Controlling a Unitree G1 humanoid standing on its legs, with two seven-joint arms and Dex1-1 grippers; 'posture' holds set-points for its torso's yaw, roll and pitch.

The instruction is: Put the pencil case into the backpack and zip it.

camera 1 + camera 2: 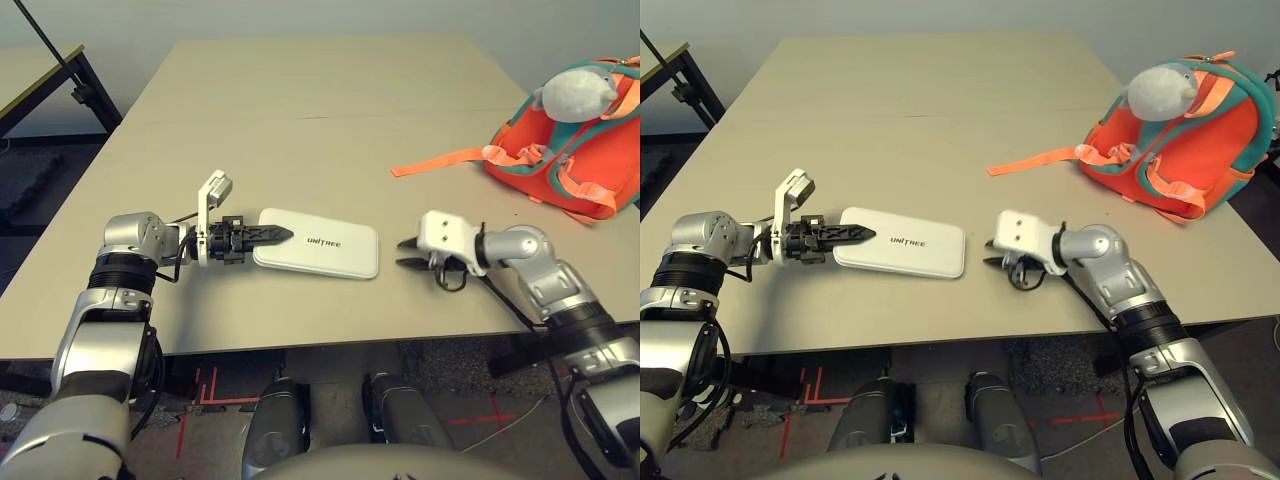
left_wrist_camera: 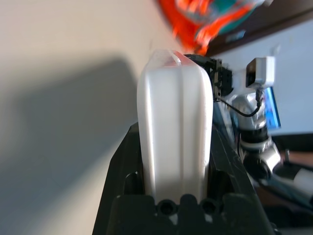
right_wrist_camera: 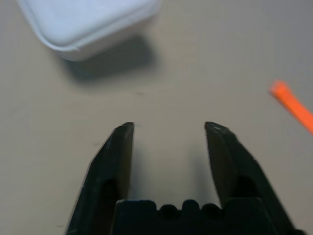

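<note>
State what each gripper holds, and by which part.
Left gripper clamps the pencil case by its left short end; right gripper is open, holding nothing.

Left arm: silver forearm reaching in from the near left edge of the bench [image 1: 330, 110], wrist bending inward so the end effector is pointing toward the robot's right. Left end effector [image 1: 285, 235]: black fingers lying level and low, closing on the near-left end of the pencil case [image 1: 318, 243]; in the left wrist view one finger is pressing each flat face of the case.

Right arm: silver forearm coming in from the near right, elbow bending, wrist turning inward. Right end effector [image 1: 407, 254]: pointing toward the robot's left, sitting low near the bench, fingers parting with a clear gap, gripping nothing, standing apart from the case's right end
</note>
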